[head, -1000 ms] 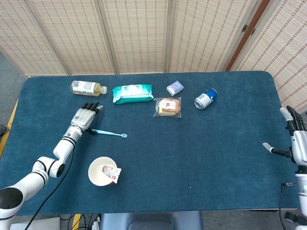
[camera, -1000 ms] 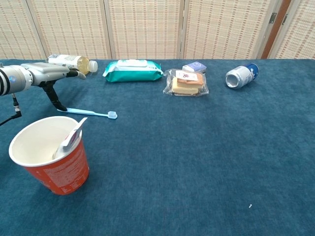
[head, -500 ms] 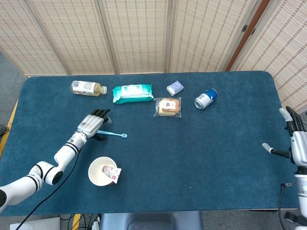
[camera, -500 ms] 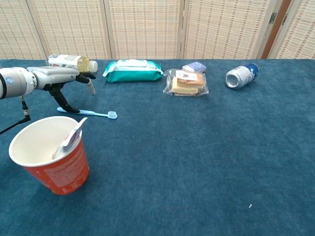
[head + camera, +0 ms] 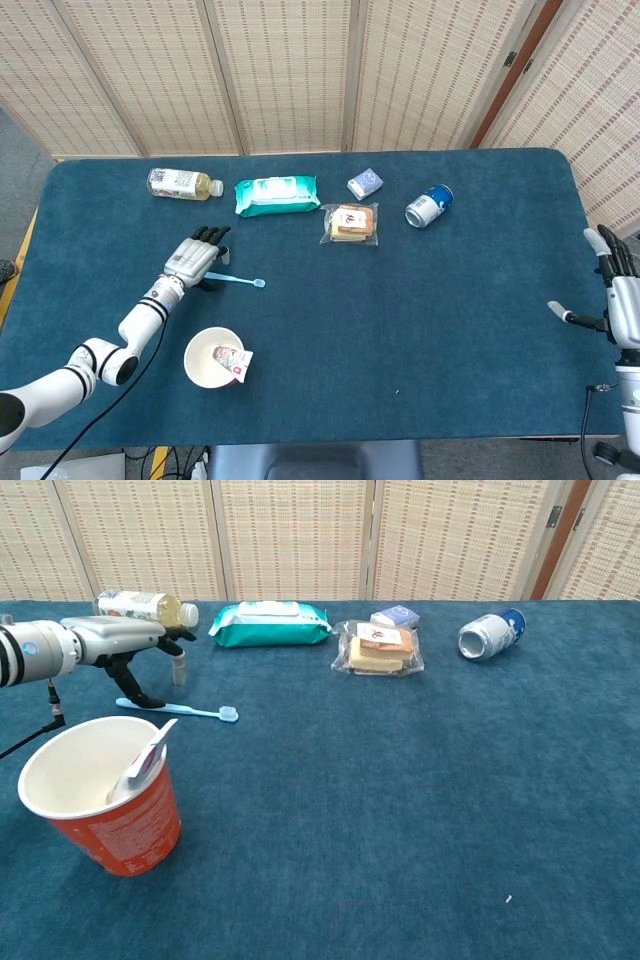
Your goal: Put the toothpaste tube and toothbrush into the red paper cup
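With my left hand (image 5: 195,260) open, fingers spread over the toothbrush (image 5: 178,710) handle, I should lower squarely and pinch the handle just beneath my fingertips.

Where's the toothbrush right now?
The toothbrush lies flat on the blue table, on the left side in the head view, its handle end under the left robot hand, its head pointing right, beyond the red paper cup.

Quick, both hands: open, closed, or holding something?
Left hand: open, over the toothbrush handle, not gripping it.
Right hand: open, empty.
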`<state>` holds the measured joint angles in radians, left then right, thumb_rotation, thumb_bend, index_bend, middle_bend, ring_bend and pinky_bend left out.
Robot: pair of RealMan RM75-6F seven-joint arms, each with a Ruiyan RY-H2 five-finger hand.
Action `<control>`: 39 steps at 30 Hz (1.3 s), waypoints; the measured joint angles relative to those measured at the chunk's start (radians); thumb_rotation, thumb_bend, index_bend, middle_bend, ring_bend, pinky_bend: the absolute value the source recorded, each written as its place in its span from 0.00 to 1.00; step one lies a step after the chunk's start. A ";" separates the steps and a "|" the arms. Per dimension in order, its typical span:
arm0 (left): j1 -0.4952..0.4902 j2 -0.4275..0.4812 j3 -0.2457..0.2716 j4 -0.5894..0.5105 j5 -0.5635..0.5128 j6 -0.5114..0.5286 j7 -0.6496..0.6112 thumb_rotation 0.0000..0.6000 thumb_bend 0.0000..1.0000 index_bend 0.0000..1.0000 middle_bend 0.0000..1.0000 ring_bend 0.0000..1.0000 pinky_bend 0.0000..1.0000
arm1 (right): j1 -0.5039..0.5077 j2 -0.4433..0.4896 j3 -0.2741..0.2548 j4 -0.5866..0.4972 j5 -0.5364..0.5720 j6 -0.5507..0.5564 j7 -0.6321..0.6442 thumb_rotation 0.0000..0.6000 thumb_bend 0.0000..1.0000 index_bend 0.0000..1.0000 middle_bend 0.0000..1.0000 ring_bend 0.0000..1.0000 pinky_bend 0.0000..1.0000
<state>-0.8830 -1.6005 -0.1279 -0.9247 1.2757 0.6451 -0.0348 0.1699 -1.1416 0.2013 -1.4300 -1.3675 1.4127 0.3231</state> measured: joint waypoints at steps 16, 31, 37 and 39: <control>-0.012 -0.060 0.015 0.082 0.027 0.007 0.018 1.00 0.26 0.48 0.00 0.00 0.00 | -0.006 -0.004 -0.004 0.010 -0.001 -0.002 0.011 1.00 0.00 0.05 0.02 0.03 0.37; -0.018 -0.086 0.024 0.135 0.034 -0.017 0.018 1.00 0.26 0.50 0.00 0.00 0.00 | -0.005 -0.009 -0.005 0.020 -0.003 -0.006 0.016 1.00 0.00 0.05 0.02 0.03 0.37; -0.020 -0.088 0.026 0.141 0.036 -0.024 0.020 1.00 0.27 0.51 0.00 0.00 0.00 | -0.006 -0.012 -0.007 0.024 -0.004 -0.007 0.018 1.00 0.00 0.05 0.02 0.03 0.37; -0.020 -0.088 0.027 0.141 0.036 -0.028 0.020 1.00 0.28 0.51 0.00 0.00 0.00 | -0.006 -0.013 -0.007 0.025 -0.004 -0.008 0.020 1.00 0.00 0.05 0.02 0.03 0.37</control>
<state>-0.9026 -1.6883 -0.1012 -0.7841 1.3112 0.6176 -0.0144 0.1640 -1.1546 0.1942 -1.4048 -1.3711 1.4050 0.3427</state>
